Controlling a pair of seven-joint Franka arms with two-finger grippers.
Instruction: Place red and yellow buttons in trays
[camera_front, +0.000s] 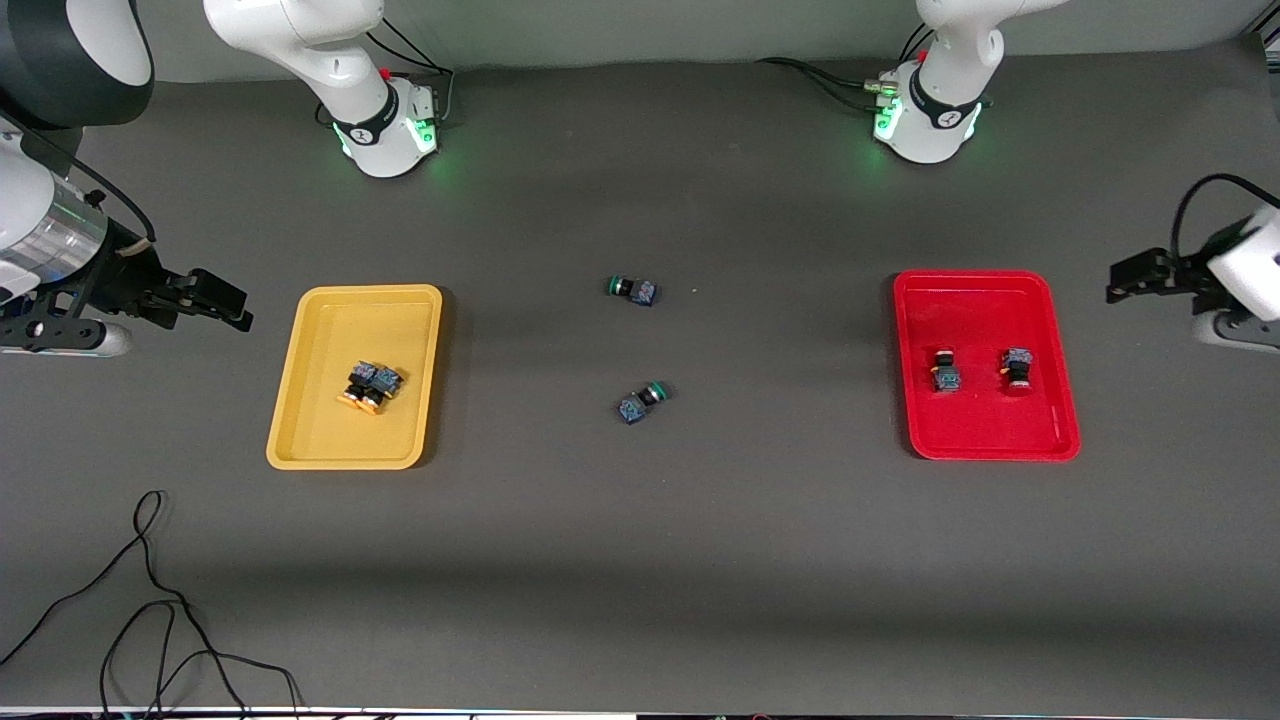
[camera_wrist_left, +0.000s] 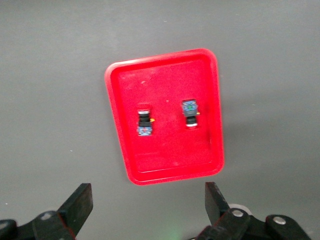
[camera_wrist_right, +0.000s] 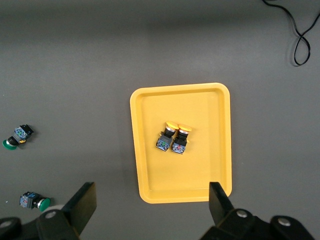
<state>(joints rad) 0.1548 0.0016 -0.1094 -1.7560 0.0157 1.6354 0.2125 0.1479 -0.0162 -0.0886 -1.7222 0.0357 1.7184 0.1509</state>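
Observation:
The yellow tray (camera_front: 310, 440) lies toward the right arm's end of the table and holds two yellow-capped buttons (camera_front: 368, 388) side by side, also seen in the right wrist view (camera_wrist_right: 173, 138). The red tray (camera_front: 990, 435) lies toward the left arm's end and holds two red-capped buttons, one (camera_front: 946, 370) beside the other (camera_front: 1017, 368); the left wrist view shows them too (camera_wrist_left: 144, 123). My right gripper (camera_front: 215, 300) is open and empty, up beside the yellow tray (camera_wrist_right: 145, 190). My left gripper (camera_front: 1130, 280) is open and empty, up beside the red tray (camera_wrist_left: 130, 165).
Two green-capped switches lie on the mat between the trays, one (camera_front: 632, 290) farther from the front camera, one (camera_front: 642, 401) nearer. A black cable (camera_front: 150, 610) loops near the table's front edge at the right arm's end.

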